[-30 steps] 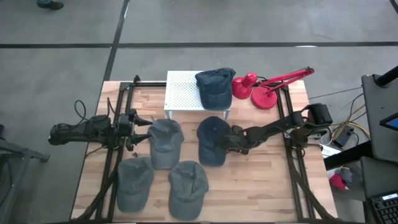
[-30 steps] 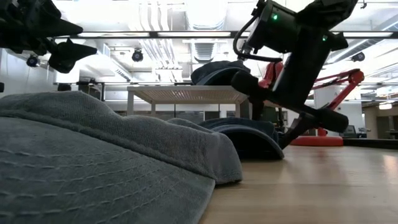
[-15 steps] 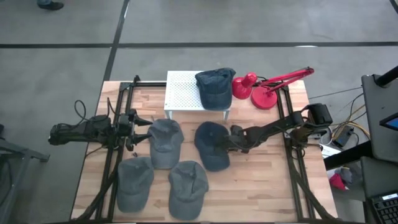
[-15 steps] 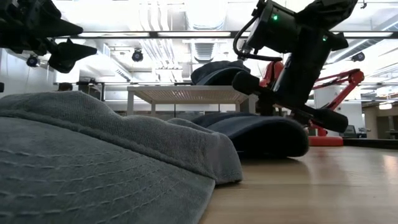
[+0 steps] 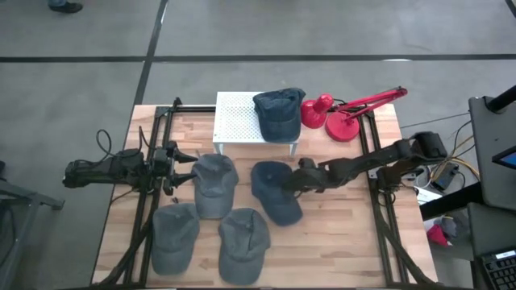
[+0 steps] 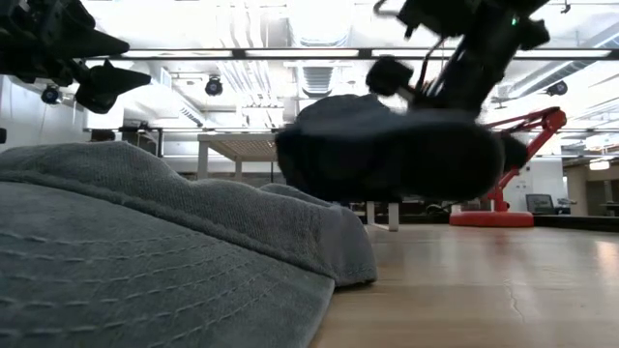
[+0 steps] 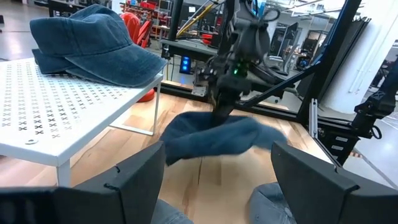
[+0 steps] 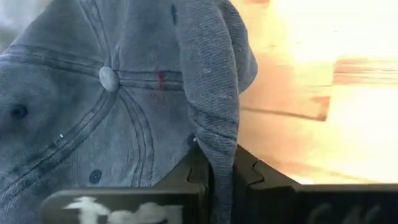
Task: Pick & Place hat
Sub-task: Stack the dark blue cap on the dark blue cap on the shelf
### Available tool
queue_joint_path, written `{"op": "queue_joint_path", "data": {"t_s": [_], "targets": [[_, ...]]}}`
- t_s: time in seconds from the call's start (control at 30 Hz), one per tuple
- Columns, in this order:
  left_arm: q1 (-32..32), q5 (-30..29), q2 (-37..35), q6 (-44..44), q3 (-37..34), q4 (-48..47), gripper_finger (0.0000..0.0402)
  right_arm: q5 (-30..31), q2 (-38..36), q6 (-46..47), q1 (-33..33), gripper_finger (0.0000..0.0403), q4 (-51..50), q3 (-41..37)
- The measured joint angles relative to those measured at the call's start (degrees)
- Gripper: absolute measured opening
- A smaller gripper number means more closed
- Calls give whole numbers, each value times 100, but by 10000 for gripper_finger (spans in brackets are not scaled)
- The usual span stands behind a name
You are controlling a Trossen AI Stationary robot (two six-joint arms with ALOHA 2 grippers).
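While the left gripper (image 5: 179, 167) waits at the left side of the table (image 5: 347, 242) with its fingers (image 7: 134, 177) spread apart, the right gripper (image 5: 292, 182) is clamped on a dark blue hat (image 5: 274, 192) near the table's middle. Seen from table height, that hat (image 6: 387, 155) hangs clear of the wood. The right wrist view shows the two fingers pinching a fold of its cloth (image 8: 214, 134). Three grey hats lie left of it: one beside the left gripper (image 5: 214, 184) and two nearer the front edge (image 5: 174, 235) (image 5: 243, 242). Behind stands a white rack (image 5: 235, 119) with another blue hat (image 5: 279, 113) on its right end, just beside a red lamp (image 5: 347, 113).
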Motion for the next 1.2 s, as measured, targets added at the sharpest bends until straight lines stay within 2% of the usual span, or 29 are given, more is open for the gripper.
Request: {"op": "queue_joint_path", "data": {"t_s": [0.23,0.47,0.67,0.87,1.2], "targets": [[0,0,0,0,-2,2,296,-774,-940,-1217,4,14,19,2],[2,-23,9,0,-1,4,296,-774,-1769,-1983,4,13,631,4],[2,-42,20,0,-2,4,296,330,-2102,-2595,0,13,1469,52],[2,-42,37,-15,-2,6,296,1465,-2115,-3024,-22,13,1543,381],[2,-42,48,158,0,5,296,3479,-1803,-3952,-325,13,1511,1383]]}}
